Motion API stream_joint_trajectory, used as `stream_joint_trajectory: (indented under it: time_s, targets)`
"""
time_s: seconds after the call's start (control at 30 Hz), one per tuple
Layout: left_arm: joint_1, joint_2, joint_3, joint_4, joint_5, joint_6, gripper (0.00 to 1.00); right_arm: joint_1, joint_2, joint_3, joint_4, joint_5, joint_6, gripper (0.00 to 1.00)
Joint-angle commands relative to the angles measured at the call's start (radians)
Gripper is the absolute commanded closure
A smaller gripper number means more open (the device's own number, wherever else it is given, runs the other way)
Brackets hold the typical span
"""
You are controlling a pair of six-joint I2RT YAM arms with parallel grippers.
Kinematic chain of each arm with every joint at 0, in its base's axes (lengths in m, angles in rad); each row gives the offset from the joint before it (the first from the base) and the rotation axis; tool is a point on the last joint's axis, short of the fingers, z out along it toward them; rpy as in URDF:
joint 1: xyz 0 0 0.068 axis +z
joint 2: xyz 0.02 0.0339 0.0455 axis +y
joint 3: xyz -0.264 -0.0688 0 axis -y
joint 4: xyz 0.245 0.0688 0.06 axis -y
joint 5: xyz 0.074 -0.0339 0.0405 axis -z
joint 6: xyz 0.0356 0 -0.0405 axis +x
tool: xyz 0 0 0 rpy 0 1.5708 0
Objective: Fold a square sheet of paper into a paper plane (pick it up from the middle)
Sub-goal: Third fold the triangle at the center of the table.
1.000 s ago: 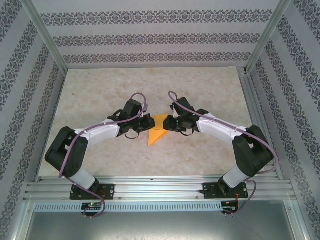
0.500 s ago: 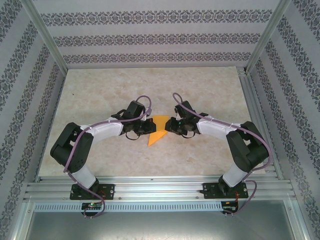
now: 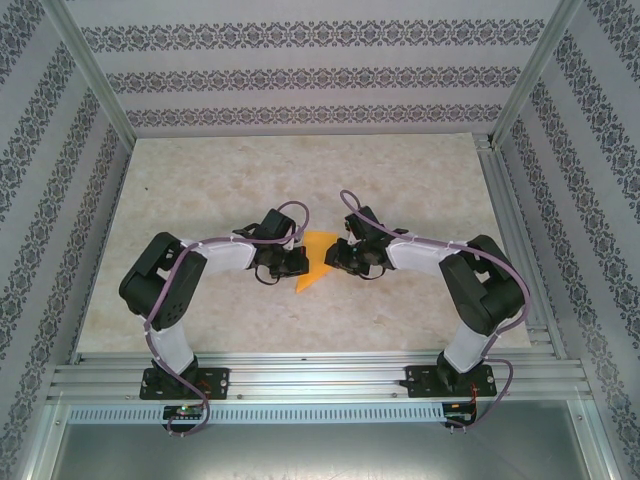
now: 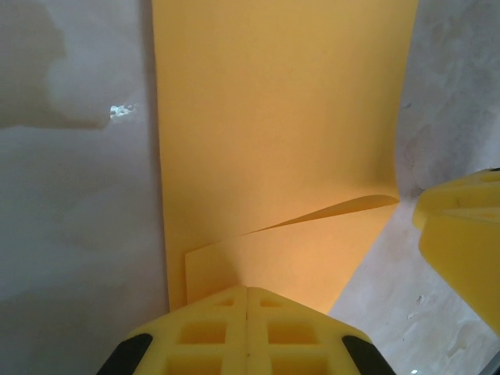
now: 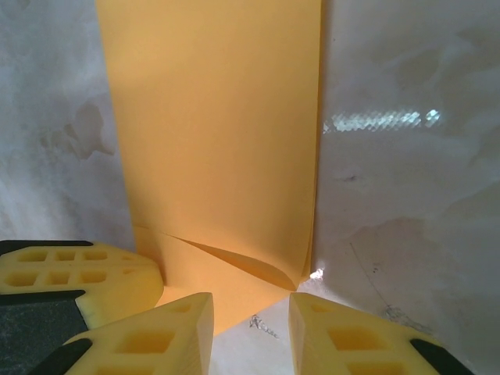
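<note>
1. Now both arms have drawn their elbows inward, while the grippers stay at the folded sheet of paper [image 3: 318, 250] [image 4: 281, 117] [image 5: 211, 117] mid-table [image 3: 400, 180]; creasing looks under way, not finished.
2. The left gripper [image 3: 293, 262] [image 4: 248, 301] is closed, tips together, pressing the sheet's left edge.
3. The right gripper [image 3: 340, 258] [image 5: 244, 312] is open and low, straddling the sheet's right edge.

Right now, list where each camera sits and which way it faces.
Top external: above and behind the bases, looking down at the table; both arms, left gripper and right gripper show.
Left wrist: on the left arm, looking down past its shut fingers at the paper.
Right wrist: on the right arm, looking past its parted fingers at the paper.
Shared: both wrist views see that paper.
</note>
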Motion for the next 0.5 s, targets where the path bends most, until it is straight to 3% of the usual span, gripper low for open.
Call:
stream_joint_trajectory:
  time_s: [0.0, 0.47]
  targets:
    - [-0.012, 0.011, 0.0, 0.025, -0.016, 0.017, 0.98, 0.014, 0.017, 0.001, 0.033, -0.017, 0.013, 0.68]
    - [-0.01, -0.017, -0.035, 0.056, -0.029, -0.003, 0.98, 0.011, -0.002, -0.013, 0.017, 0.005, 0.015, 0.65]
